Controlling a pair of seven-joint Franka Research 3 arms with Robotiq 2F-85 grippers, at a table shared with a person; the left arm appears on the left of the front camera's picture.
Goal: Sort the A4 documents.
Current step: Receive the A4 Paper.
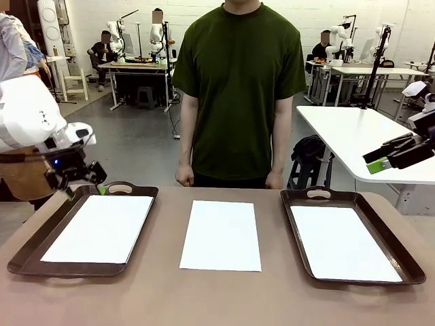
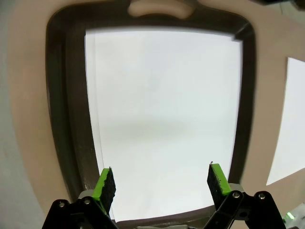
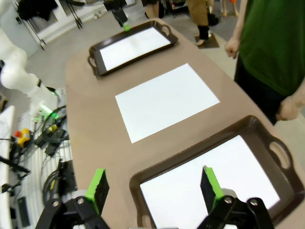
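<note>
Brown tabletop (image 1: 136,299) fills the lower frame of the front view, with a workshop of white tables behind it.

Left claw (image 1: 85,189), left side of the frame, mid-height: jaws wide apart, nothing between them. It hangs above the far end of the left tray (image 1: 26,252), close to the handle. In its wrist view the green pads (image 2: 106,183) stand spread over the left sheet (image 1: 102,227), which lies flat inside that tray. A second paper edge shows slightly offset along one side.

Right claw (image 1: 380,157), right edge of the frame, mid-height: jaws likewise spread and empty, raised well above the right tray (image 1: 408,261). The right sheet (image 1: 340,241) lies flat inside that tray.

Middle sheet (image 1: 221,234) lies on the bare tabletop between the trays, touching neither.

All visible paper faces read as plain white; the trays are plain dark brown.

Person (image 1: 238,88) in a dark green T-shirt stands at the far edge, upper centre, with both hands (image 1: 184,178) loosely closed at the table edge.
</note>
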